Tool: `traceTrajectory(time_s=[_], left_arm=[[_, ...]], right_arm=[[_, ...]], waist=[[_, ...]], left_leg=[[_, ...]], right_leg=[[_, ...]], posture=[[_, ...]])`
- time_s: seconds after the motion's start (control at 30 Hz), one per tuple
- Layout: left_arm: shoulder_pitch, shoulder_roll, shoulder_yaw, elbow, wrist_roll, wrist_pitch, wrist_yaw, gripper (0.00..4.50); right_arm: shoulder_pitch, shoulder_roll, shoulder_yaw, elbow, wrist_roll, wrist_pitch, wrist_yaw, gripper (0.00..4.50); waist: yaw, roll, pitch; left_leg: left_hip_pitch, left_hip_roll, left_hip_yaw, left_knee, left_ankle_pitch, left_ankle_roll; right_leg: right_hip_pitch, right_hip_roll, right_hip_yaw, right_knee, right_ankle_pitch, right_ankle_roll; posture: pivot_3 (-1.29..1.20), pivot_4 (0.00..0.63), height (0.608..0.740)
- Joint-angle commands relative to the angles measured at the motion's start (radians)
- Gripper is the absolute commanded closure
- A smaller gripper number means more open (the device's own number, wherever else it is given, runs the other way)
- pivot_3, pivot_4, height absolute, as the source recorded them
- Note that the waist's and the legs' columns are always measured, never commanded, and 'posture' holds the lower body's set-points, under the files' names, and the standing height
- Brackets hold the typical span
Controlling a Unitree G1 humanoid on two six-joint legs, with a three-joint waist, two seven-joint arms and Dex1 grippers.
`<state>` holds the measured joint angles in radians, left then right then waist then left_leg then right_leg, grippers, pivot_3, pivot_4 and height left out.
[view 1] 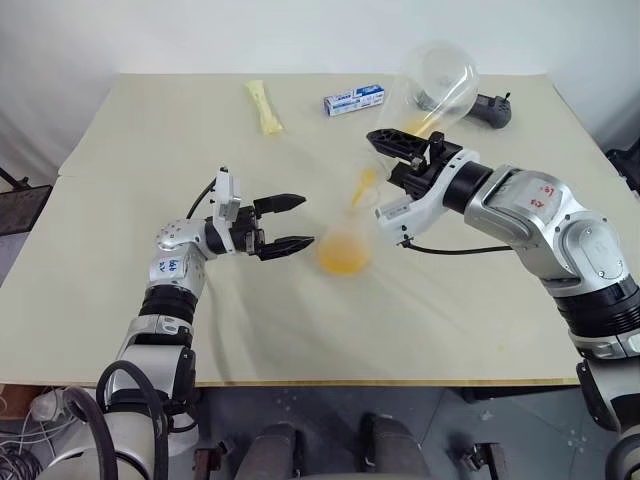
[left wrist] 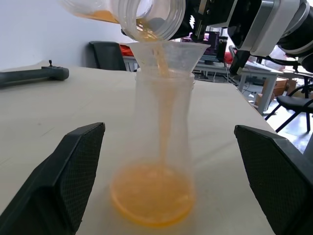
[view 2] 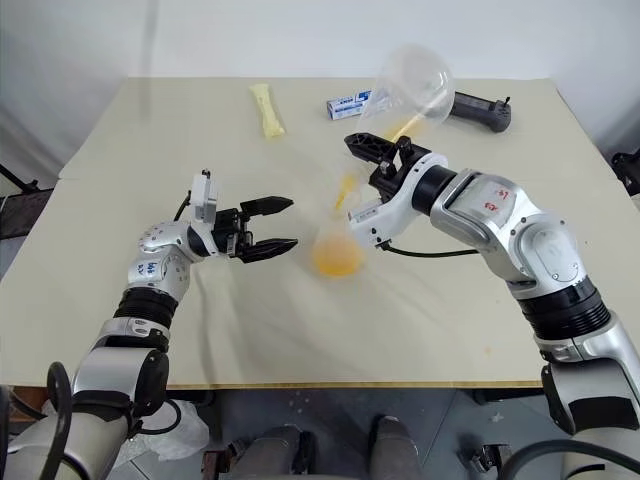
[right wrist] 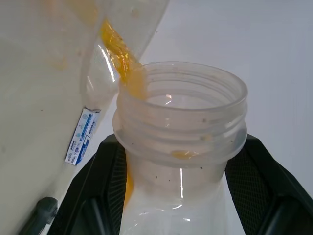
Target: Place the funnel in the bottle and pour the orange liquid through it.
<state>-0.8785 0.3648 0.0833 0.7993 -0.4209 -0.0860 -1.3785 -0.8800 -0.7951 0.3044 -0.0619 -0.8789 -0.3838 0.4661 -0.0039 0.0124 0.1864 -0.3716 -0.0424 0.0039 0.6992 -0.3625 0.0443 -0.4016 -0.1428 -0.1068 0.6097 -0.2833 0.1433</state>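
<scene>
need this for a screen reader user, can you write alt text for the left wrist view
A tipped clear flask pours orange liquid through a clear funnel seated in the neck of an upright bottle on a pale table. The left gripper's black fingers stand open on either side of the bottle, not touching it. The right gripper holds the flask above.

You're looking at an office or lab workroom, not a home. A plain beige table (view 1: 150, 300) stands against a bare white wall (view 1: 200, 30). From the left wrist view, behind the table, you see a black office chair (left wrist: 105, 54), further desks (left wrist: 254, 73) and swivel chairs (left wrist: 293, 105). Cables (view 1: 40, 440) lie on the floor beside the table.
</scene>
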Motion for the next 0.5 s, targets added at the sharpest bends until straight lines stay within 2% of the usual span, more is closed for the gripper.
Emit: traceTrajectory(time_s=[0.03, 0.5], left_arm=[[-0.025, 0.0, 0.015, -0.007, 0.004, -0.013, -0.008, 0.0], [-0.026, 0.01, 0.015, -0.008, 0.004, -0.004, -0.02, 0.0]], right_arm=[[-0.025, -0.02, -0.043, -0.017, -0.001, -0.014, -0.025, 2.07], [-0.022, -0.025, -0.044, -0.023, -0.022, -0.045, -0.039, 2.07]], waist=[[0.0, 0.0, 0.0], [0.0, 0.0, 0.0]], left_leg=[[0.0, 0.0, 0.0, 0.0, 0.0, 0.0], [0.0, 0.0, 0.0, 0.0, 0.0, 0.0]], right_leg=[[0.0, 0.0, 0.0, 0.0, 0.0, 0.0], [0.0, 0.0, 0.0, 0.0, 0.0, 0.0]], posture=[[0.0, 0.15, 0.74], [0.0, 0.15, 0.74]])
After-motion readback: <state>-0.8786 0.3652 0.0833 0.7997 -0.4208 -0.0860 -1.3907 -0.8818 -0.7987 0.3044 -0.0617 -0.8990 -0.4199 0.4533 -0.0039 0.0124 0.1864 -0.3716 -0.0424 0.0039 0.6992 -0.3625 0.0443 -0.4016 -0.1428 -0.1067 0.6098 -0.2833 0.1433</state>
